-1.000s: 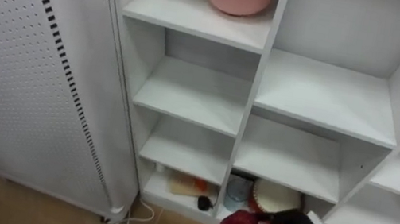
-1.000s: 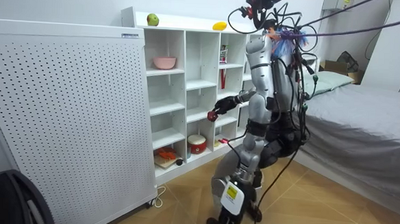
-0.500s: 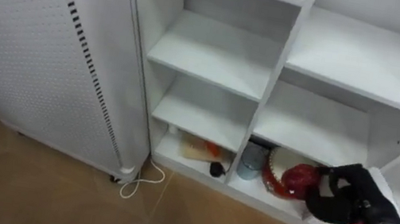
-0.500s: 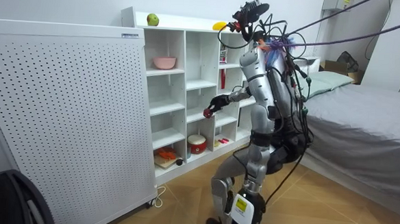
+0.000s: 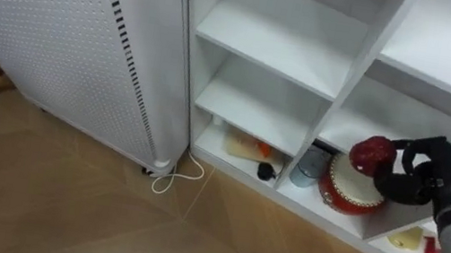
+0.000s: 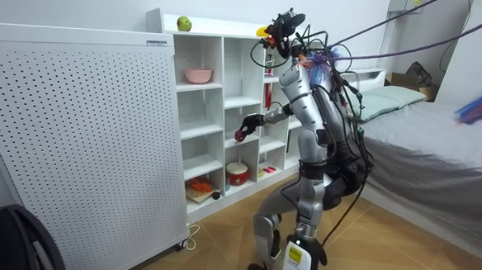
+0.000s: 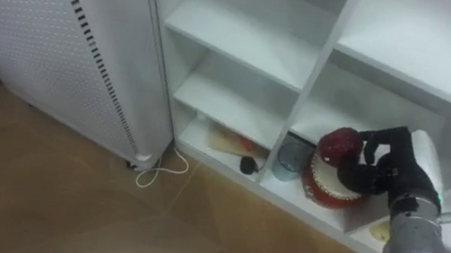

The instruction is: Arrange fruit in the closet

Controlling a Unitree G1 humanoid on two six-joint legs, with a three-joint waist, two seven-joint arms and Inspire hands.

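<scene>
Red fruit (image 5: 373, 153): held in the right hand (image 5: 425, 174), fingers curled and clamped around it. It is off every shelf, in the air just in front of the white closet (image 5: 286, 29), at the lower middle column. From the eye views it sits just above the red round drum (image 5: 350, 188) on the bottom shelf; I cannot tell if it is past the shelf edge.

Bottom shelf, left of the drum: see-through bluish cup, small dark object (image 5: 266, 171).

Floor: white cord (image 5: 174, 177) beside the perforated white panel (image 5: 61, 19).

Room view: the robot stands facing the closet, right arm reaching forward. Green fruit (image 6: 183, 23) lies on the closet top, pink bowl (image 6: 199, 75) on an upper shelf.
</scene>
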